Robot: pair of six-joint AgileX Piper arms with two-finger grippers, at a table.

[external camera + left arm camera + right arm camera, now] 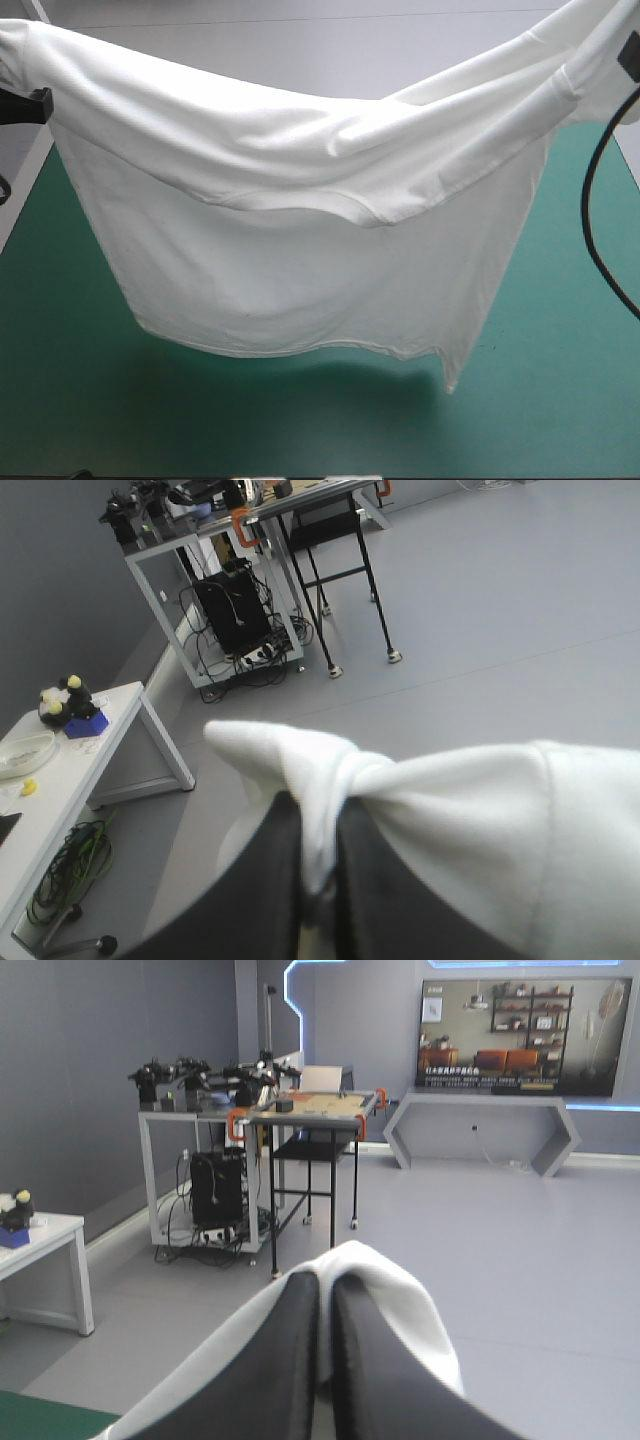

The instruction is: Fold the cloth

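Note:
The white T-shirt (300,270) hangs in the air, stretched wide between my two raised grippers. It sags in the middle, and its lower hem dangles just above the teal-green cover (560,330). In the left wrist view my left gripper (318,820) is shut on a bunched fold of the T-shirt (480,820), which drapes over one finger. In the right wrist view my right gripper (325,1285) is shut on the T-shirt (405,1305), with white cloth wrapped around the black fingers (375,1360). Both wrist views look level into the room.
The shirt's shadow lies on the cover under the hem, near the table's front edge. Bare cover shows to the left, right and front of the hanging shirt. The table's left edge (25,205) runs just beside the shirt's left side.

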